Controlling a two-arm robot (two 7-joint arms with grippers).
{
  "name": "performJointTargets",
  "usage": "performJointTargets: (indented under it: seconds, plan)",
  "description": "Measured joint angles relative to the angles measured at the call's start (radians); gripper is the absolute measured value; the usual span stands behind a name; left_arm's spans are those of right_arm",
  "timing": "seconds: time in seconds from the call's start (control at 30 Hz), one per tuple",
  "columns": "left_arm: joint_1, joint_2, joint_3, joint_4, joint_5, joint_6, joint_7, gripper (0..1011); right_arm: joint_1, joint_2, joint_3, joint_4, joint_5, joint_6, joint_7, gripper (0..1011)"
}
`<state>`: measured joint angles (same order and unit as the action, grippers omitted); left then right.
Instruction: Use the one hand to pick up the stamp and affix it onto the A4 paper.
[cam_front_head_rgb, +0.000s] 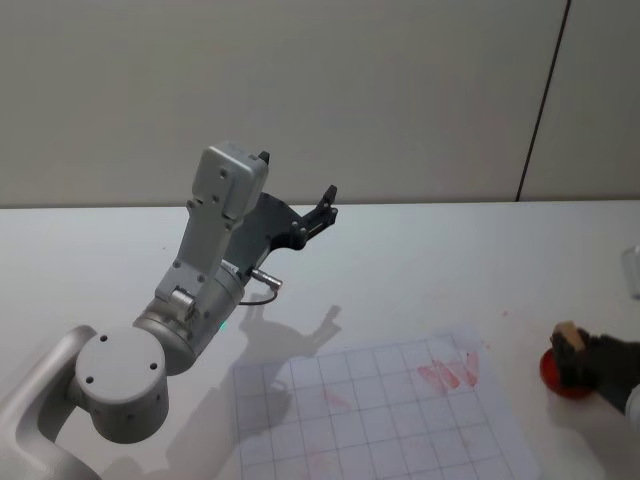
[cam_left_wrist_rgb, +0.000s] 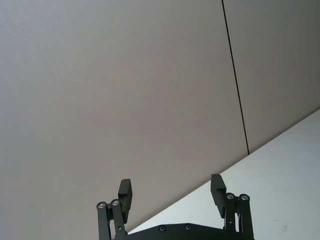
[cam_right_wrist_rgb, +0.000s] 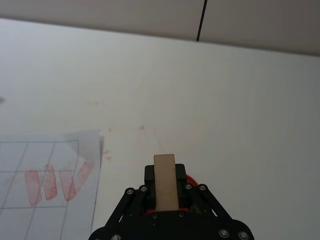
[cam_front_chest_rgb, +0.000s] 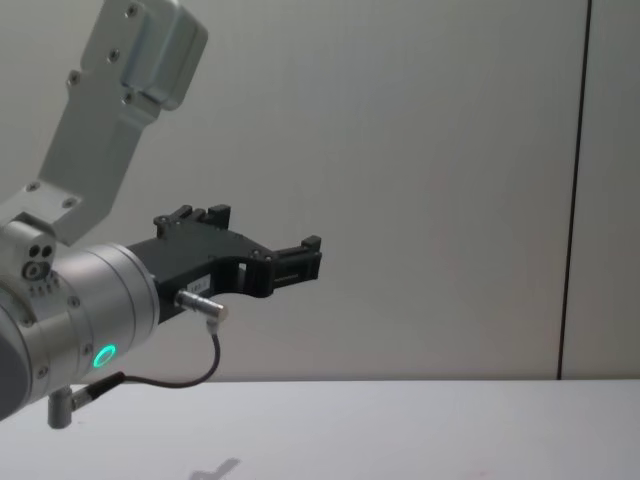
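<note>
Head view: black two-fingered right gripper (cam_front_head_rgb: 572, 360), cut off at the right edge, pinches a small tan wooden stamp block (cam_front_head_rgb: 567, 333) over a round red ink pad (cam_front_head_rgb: 549, 372) (pad largely hidden), near the gridded white A4 paper (cam_front_head_rgb: 380, 420) on the white bench (cam_front_head_rgb: 450, 260).
Left wrist view: black left gripper (cam_left_wrist_rgb: 171, 192), fingers spread.
Right wrist view: stamp's lower end hidden between the fingers — contact with the pad unclear.
Chest view: left gripper raised above the bench.

- stamp (cam_right_wrist_rgb: 165, 186): bare pale wood, matt, smooth-faced.
- right hand (cam_right_wrist_rgb: 165, 174) and left hand (cam_left_wrist_rgb: 172, 192): matt black, plastic-looking, with small shiny metal screws.
- left arm (cam_front_head_rgb: 200, 290): smooth satin grey casing.
- A4 paper (cam_front_head_rgb: 380, 420), at 6 o'clock on the bench (cam_front_head_rgb: 450, 260): thin and matt.
- bench: white, smooth, matt.
</note>
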<state>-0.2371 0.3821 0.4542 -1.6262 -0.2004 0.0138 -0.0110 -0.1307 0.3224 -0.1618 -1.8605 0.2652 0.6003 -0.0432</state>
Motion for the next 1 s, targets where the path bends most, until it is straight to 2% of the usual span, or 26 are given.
performJointTargets:
  seconds: [0.27,0.5,0.67,1.0]
  plan:
    - [0.0,0.0,0.0,0.0,0.0,0.0,0.0,1002,0.01,0.009,0.007,-0.079,-0.022,-0.012,0.02,219]
    - [0.0,0.0,0.0,0.0,0.0,0.0,0.0,1001,0.017,0.007,0.005,-0.109,-0.027,-0.006,0.049,219]
    - [0.0,0.0,0.0,0.0,0.0,0.0,0.0,1001,0.024,-0.001,-0.004,-0.108,-0.027,0.009,0.081,219]
    - [0.0,0.0,0.0,0.0,0.0,0.0,0.0,1001,0.046,-0.033,-0.044,-0.055,-0.037,0.033,0.169,218]
